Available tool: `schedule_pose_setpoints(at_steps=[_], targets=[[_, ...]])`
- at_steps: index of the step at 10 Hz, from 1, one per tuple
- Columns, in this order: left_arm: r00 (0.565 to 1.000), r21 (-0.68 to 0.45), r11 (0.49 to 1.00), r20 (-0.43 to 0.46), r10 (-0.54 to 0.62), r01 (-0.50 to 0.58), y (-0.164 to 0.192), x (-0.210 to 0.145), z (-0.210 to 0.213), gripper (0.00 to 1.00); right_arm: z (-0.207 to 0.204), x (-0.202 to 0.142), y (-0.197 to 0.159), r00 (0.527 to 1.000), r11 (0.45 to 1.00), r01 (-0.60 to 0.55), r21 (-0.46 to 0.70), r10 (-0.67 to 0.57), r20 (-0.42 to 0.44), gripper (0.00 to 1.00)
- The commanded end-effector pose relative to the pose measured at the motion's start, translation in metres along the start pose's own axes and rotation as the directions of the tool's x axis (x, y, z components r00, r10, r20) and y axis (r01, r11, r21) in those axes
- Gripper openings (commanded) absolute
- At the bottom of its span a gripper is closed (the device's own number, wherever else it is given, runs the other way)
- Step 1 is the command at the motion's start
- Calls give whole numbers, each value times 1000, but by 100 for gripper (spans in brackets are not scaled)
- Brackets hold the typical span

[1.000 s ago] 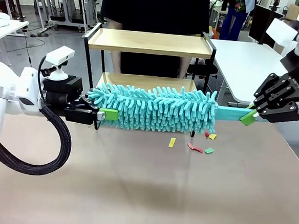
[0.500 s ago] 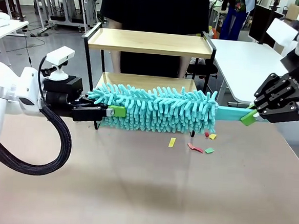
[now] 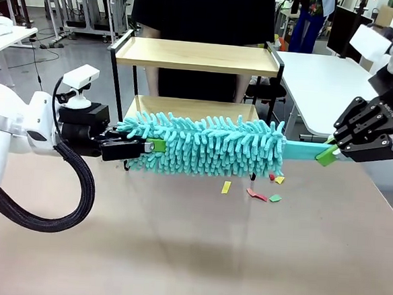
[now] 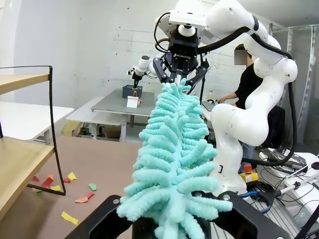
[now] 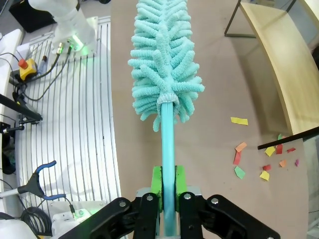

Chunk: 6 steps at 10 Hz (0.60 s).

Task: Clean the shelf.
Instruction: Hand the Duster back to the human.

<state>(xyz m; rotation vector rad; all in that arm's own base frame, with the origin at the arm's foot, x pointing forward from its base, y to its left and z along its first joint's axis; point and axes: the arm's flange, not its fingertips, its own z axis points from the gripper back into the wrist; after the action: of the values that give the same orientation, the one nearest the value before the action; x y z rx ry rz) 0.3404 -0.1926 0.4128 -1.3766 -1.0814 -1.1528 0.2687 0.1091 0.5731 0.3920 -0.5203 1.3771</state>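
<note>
The shelf (image 3: 196, 56) stands at the table's far side, two light boards in a black frame. In front of its lower board (image 3: 186, 107) a fluffy teal duster (image 3: 203, 144) hangs level above the table. My left gripper (image 3: 153, 146) is shut on the duster's left end, and the fluff (image 4: 174, 149) runs away from its fingers (image 4: 99, 221). My right gripper (image 3: 327, 155) is shut on the teal handle (image 5: 168, 149), green pads on either side. The shelf's edge (image 4: 20, 159) shows at the left of the left wrist view.
Small coloured paper scraps (image 3: 261, 192) lie on the brown table by the shelf's right front leg; the scraps (image 5: 259, 159) also show beside the shelf (image 5: 279, 64). A person in dark clothes (image 3: 206, 13) stands behind the shelf. A white table (image 3: 322, 82) is at the right.
My left gripper has slid a little to the right into the fluff and shut on the duster's left end. The right gripper and the handle have not moved.
</note>
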Motion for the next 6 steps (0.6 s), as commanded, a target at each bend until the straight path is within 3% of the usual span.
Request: schedule_pose_setpoints(at_steps=[1,2,4,5,6], targets=[[999,15,1000,33,1,-2,-9,-8,3,0,1,4,0,1000,1000,-13,-4,13,9,13],[999,36,999,52,-3,1,-4,-8,6,0,1,4,0,1000,1000,-13,-4,13,9,13],[1000,0,1000,2,5,-5,1,-2,0,0,1,4,0,1000,1000,-13,-4,13,9,13],[1000,0,1000,2,5,-5,1,-2,0,0,-1,1,0,1000,1000,-2,1,2,-2,68],[1000,0,1000,2,5,-5,1,-2,0,0,1,4,1,1000,1000,6,-4,-6,15,70]])
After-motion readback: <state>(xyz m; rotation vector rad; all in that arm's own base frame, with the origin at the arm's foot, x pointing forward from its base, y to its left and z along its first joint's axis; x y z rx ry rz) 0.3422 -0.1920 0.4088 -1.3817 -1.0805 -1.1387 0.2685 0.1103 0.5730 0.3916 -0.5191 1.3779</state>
